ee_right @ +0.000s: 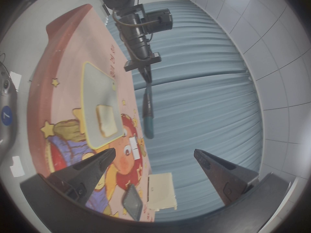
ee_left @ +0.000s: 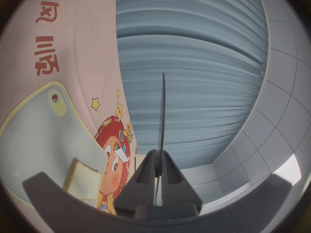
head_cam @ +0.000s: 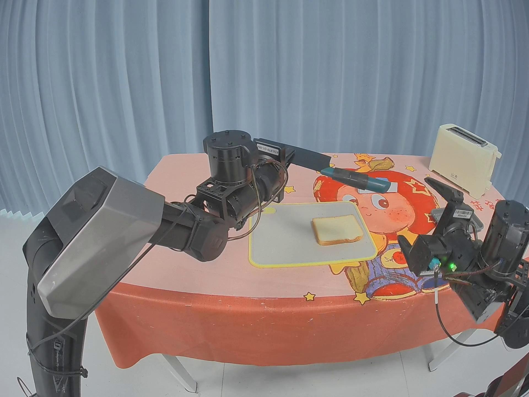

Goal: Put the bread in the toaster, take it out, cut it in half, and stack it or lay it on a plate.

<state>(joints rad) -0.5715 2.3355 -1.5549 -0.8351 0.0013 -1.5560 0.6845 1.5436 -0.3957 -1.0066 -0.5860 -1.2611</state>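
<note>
At the near right edge of the surface (head_cam: 182, 188) the right hand (ee_right: 154, 152) stands wide apart, holding nothing; one bread slice (head_cam: 337, 230) lies flat on the one cutting board (head_cam: 281, 238). Beyond the board the left hand (ee_left: 158, 152) grips one knife (head_cam: 358, 180) above the surface; one toaster (head_cam: 463, 158) stands at the far right corner.

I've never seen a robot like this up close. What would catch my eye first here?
Most striking is the left gripper, shut on a knife held in the air near the far side of the grey cutting board. On that board lies one slice of bread, whole and uncut. A cream toaster stands at the table's far right corner, on an orange cloth printed with a cartoon girl.
</note>
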